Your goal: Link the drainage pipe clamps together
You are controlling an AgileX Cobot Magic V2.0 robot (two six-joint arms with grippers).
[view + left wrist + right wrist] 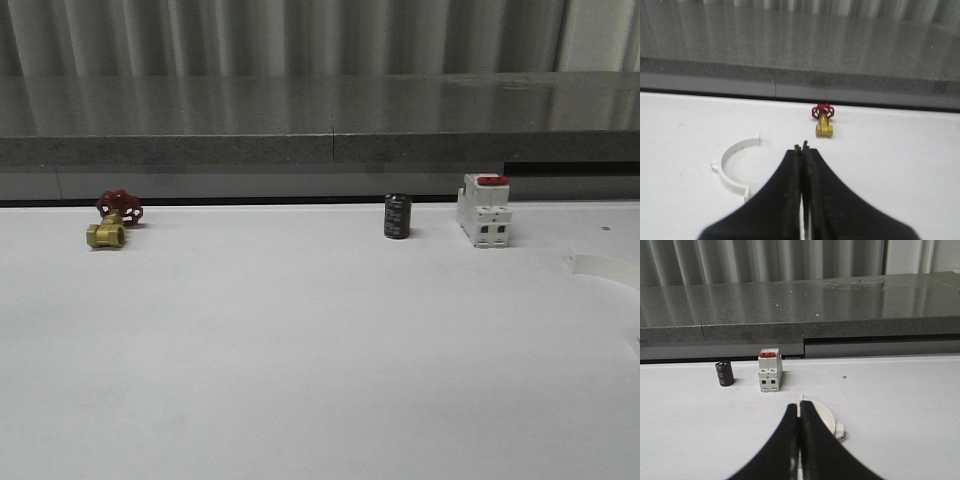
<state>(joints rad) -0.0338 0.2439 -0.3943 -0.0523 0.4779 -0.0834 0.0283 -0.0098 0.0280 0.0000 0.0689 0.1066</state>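
Note:
One white half-ring drainage pipe clamp [729,171] lies flat on the white table in the left wrist view, off to the side of my left gripper [801,147], which is shut with nothing between its black fingers. The other clamp [829,422] lies just beyond my right gripper [799,406], partly hidden behind its fingers, with one end tab showing past the tips. That gripper is shut too and holds nothing. In the front view this second clamp [604,268] lies at the table's right edge, cut off by the frame.
A brass valve with a red handle [112,222] stands at the back left. A black cylinder [397,217] and a white red-topped switch [484,211] stand at the back right. A grey ledge [320,150] runs behind the white table [300,360].

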